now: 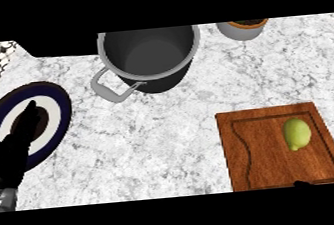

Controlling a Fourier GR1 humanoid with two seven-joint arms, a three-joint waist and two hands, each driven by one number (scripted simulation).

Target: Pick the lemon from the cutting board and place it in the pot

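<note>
On the wooden cutting board (262, 146), toward its right side, lies the lemon (297, 133), lengthwise and alone, with nothing touching it. It sits inside the board's carved groove, open to a grasp from above. Up and to the left of the board, well apart from it, stands the grey pot (149, 56). It has no lid and its mouth faces upward, so the fruit could go straight in. One loop handle juts from its lower left side, and nothing shows inside it.

Far to the left of the board, the robot's left hand (10, 153) rests over a dark blue and white plate (55, 109). Its fingers are straight and point up, holding nothing. It looks to be kept out of the way, with no part in the job.

At the board's lower edge, just below the lemon, a small dark tip shows. It is probably the right hand (300, 183), the one nearer the fruit, but too little is visible to tell whether it is open or closed. The lift looks not yet begun.

Above the board, a small grey bowl (243, 29) with something dark inside is cut off at the top, as is the pot's far rim. The board's near edge is cut off too. Everything stands on a white marbled table (151, 146).
</note>
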